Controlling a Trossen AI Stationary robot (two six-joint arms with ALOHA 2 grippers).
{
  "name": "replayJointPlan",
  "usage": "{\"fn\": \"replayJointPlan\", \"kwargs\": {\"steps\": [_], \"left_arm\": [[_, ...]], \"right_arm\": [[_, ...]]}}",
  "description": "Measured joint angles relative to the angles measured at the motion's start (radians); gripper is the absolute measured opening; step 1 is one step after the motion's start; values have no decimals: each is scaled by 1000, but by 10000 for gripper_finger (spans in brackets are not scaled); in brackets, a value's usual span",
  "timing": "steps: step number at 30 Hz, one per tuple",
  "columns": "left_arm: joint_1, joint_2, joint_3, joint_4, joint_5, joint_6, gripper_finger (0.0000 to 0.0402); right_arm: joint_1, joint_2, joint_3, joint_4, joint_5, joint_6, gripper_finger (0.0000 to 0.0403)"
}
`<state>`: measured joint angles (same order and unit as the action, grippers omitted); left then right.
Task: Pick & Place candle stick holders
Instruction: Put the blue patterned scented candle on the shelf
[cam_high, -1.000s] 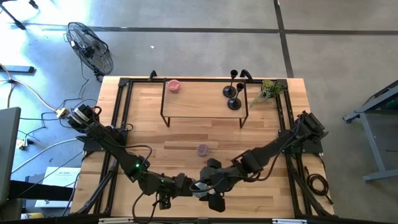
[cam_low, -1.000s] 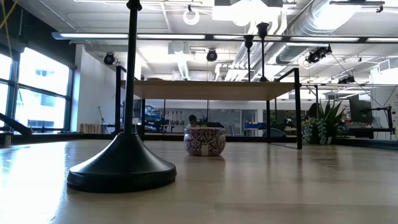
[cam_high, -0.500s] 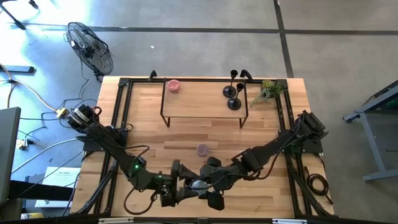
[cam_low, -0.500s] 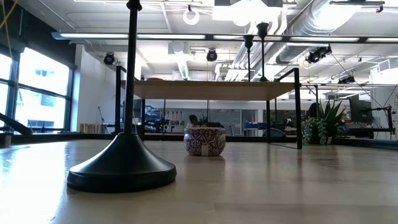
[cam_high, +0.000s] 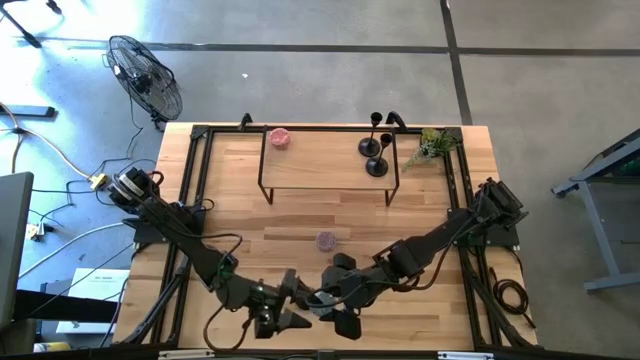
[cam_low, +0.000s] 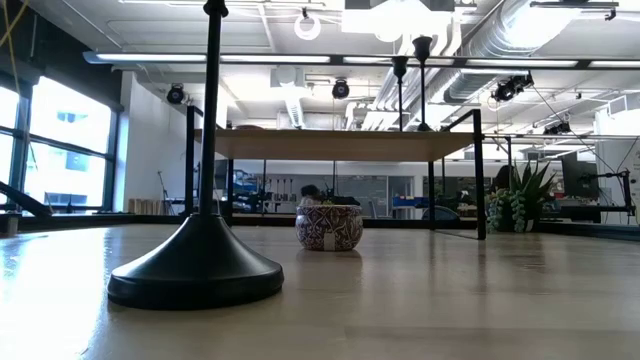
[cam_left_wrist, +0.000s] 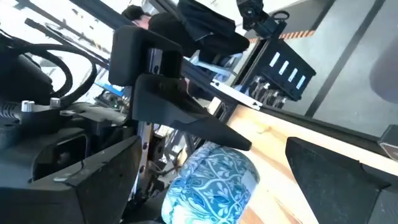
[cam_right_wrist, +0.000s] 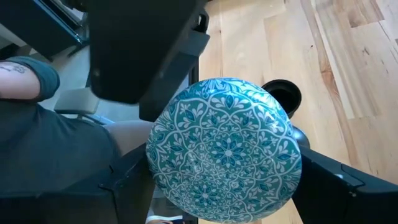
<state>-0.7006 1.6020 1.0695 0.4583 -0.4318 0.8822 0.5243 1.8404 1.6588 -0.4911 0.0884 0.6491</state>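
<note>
Both arms crowd the near edge of the table (cam_high: 300, 215). The right gripper (cam_right_wrist: 224, 180) has a blue patterned tin (cam_right_wrist: 224, 149) lodged between its fingers (cam_right_wrist: 339, 180), one on each side, hugging it tight. The left gripper (cam_left_wrist: 214, 146) faces it from just beside, fingers (cam_left_wrist: 93, 174) spread wide and holding nothing, with the tin right in front of them.

One candle stick holder (cam_low: 205, 250) stands upright on the table near the front edge; from the right wrist its cup (cam_right_wrist: 281, 96) peeks out just past the tin. The other two holders (cam_high: 375, 155) stand close together on the right end of the raised shelf (cam_high: 320, 160) at the back. A small patterned jar (cam_high: 326, 240) sits mid-table, well apart from them. A person's arm (cam_right_wrist: 28, 71) shows beyond the table edge.
</note>
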Motion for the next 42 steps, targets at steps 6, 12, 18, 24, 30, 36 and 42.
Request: {"fn": "replayJointPlan", "kwargs": {"steps": [6,12,18,24,30,36,42], "left_arm": [[-8,0,0,31,-59,-87,392],[-49,-3,2,17,-305,-81,392],[-87,-3,164,-354,-375,-190,392],[-66,-2,383,-859,-138,-476,392],[-49,2,397,-881,-99,-461,392],[-27,2,397,-897,-105,-461,392],[-14,2,397,-891,-131,-461,392]], "right_arm": [[0,0,0,-1,1,0,294],[-1,0,0,-7,4,1,294],[0,1,0,-4,-8,2,294],[0,1,0,-3,-2,7,294],[0,1,0,-3,-2,8,294],[0,1,0,-2,-9,7,294],[0,1,0,-2,-9,6,294]]}}
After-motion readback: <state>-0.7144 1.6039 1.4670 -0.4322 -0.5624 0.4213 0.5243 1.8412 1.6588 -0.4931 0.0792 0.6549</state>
